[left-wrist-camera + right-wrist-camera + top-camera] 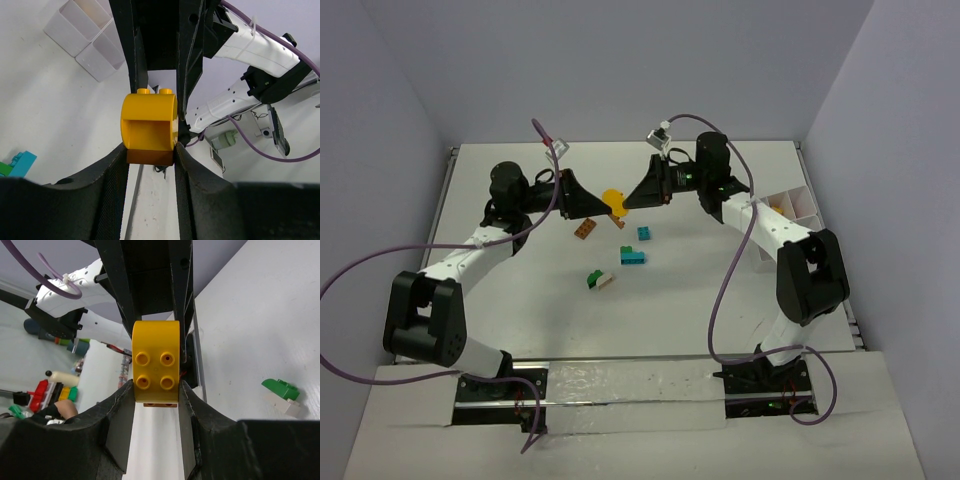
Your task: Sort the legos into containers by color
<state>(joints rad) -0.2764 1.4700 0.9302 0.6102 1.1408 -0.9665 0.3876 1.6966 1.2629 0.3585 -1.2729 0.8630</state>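
A yellow half-round lego (614, 201) with a small brown brick (621, 222) stuck to it hangs above the table's far middle. My left gripper (601, 204) and right gripper (629, 198) meet on it from opposite sides, both shut. In the left wrist view the gripper (150, 150) pinches the brown brick, with the yellow lego (148, 125) above. In the right wrist view the gripper (156, 387) pinches the yellow lego (156, 360), with the brown edge (160, 404) below. The white tray (790, 203) stands at the right.
On the table lie an orange brick (584, 230), two teal bricks (644, 233) (633, 256) and a joined green and white pair (598, 279). The tray also shows in the left wrist view (87, 40). Walls close the left, back and right.
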